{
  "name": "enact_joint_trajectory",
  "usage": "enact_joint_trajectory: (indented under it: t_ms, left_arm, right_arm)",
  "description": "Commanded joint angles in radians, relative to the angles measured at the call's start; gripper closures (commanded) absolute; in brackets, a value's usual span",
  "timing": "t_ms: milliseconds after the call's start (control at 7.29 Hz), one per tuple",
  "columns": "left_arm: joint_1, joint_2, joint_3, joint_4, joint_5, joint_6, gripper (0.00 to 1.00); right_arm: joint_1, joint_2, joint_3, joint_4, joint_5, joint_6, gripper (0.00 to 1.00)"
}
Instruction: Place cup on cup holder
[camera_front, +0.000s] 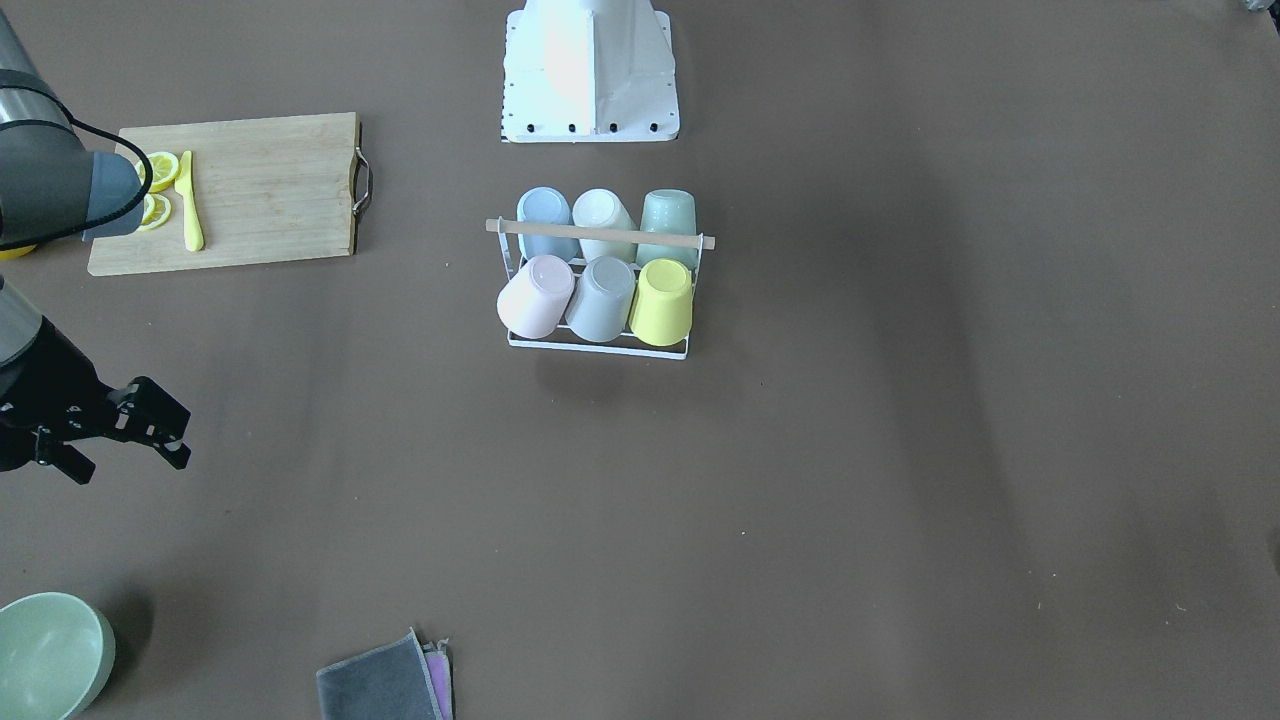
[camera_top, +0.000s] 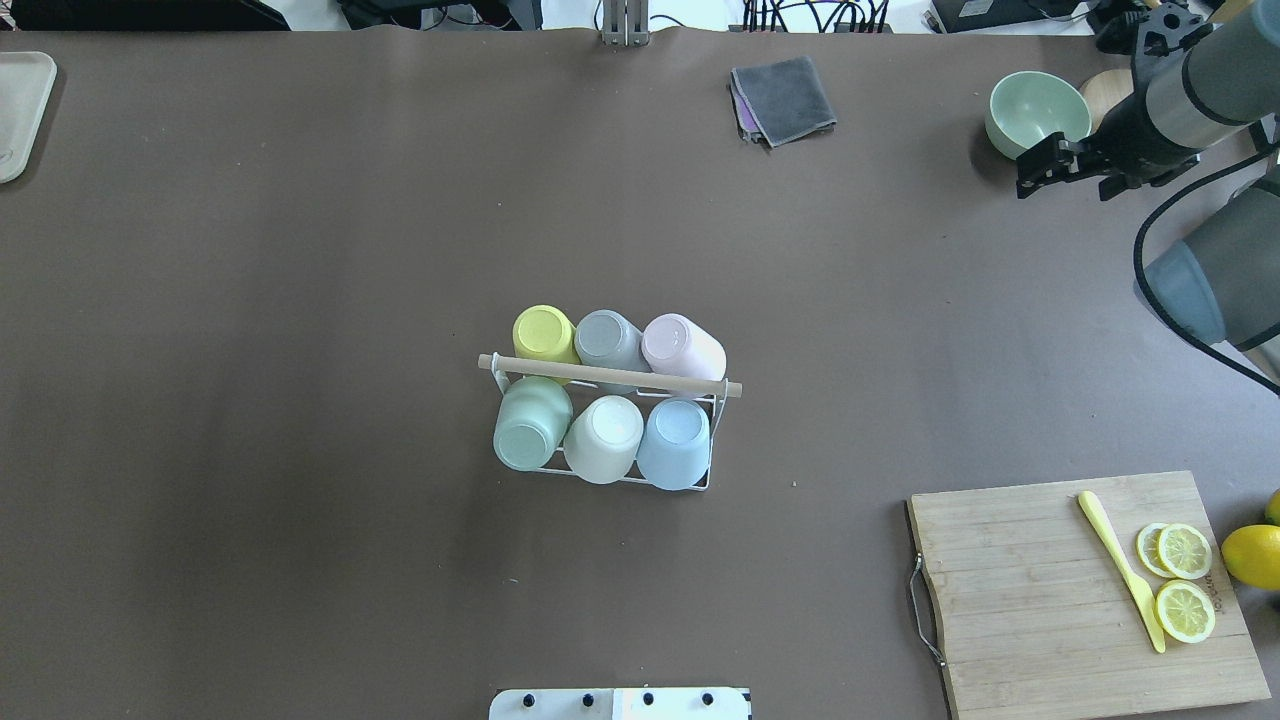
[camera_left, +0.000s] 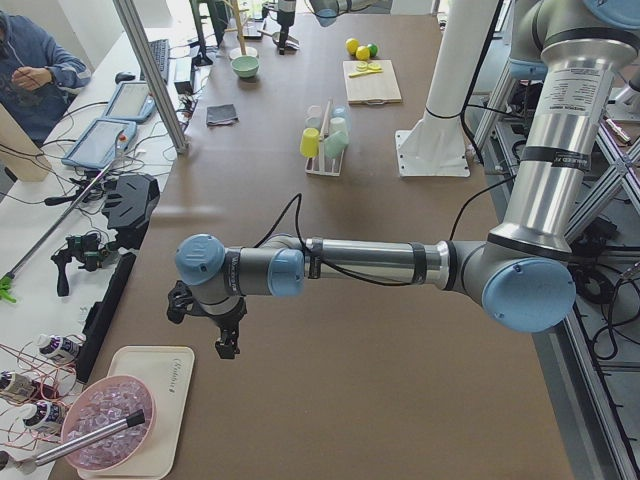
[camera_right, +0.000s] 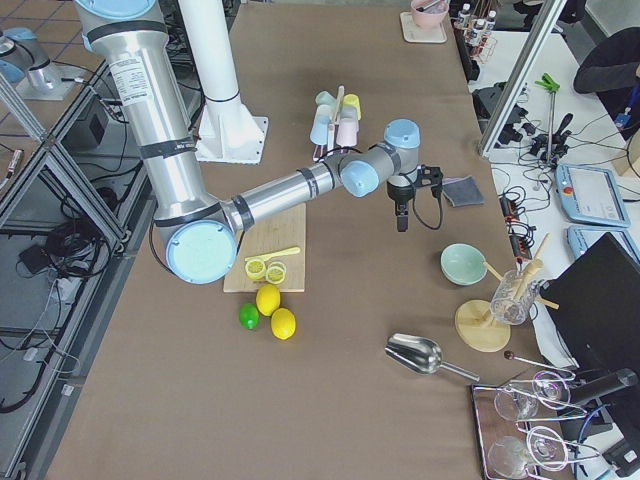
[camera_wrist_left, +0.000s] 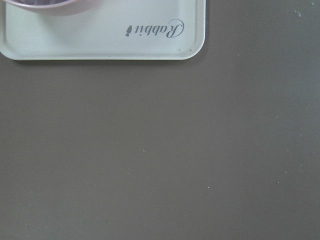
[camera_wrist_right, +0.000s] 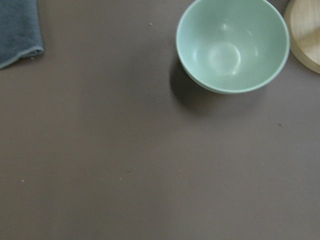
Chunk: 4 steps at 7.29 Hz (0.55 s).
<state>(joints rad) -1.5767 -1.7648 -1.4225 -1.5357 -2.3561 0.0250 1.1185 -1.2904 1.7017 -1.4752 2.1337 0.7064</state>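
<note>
cup holder full, both tools off to the sides
cup holder (camera_top: 610, 377) sits mid worktop (camera_top: 300, 300) w/ six cups upside down on it: yellow cup (camera_top: 543, 333), grey cup (camera_top: 603, 338), pink cup (camera_top: 682, 345) in far row; green cup (camera_top: 530, 425), white cup (camera_top: 605, 438), blue cup (camera_top: 675, 440) on robot side. right tool (camera_top: 1038, 170) hangs near green bowl (camera_top: 1038, 112), jaws apart, nothing held. left tool (camera_left: 228, 338) is by tray (camera_wrist_left: 75, 35); can't tell if it's open.
</note>
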Motion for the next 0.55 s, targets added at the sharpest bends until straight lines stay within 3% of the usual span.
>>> enact_joint_trajectory:
  t_ms: [0, 137, 275, 412]
  left_arm:
    - [0.007, 0.09, -0.074, 0.003, 0.005, 0.0, 0.02]
    - [0.007, 0.137, -0.12, -0.004, -0.003, -0.002, 0.02]
    - [0.007, 0.163, -0.147, 0.0, 0.0, -0.002, 0.02]
    - [0.006, 0.175, -0.157, 0.0, 0.004, -0.002, 0.02]
  right_arm:
    - [0.091, -0.006, 0.076, -0.399, 0.002, -0.251, 0.0]
    - [0.134, -0.009, 0.073, -0.503, 0.003, -0.346, 0.0]
    - [0.173, -0.018, 0.067, -0.545, 0.029, -0.373, 0.0]
    - [0.222, -0.102, 0.081, -0.533, 0.091, -0.436, 0.0]
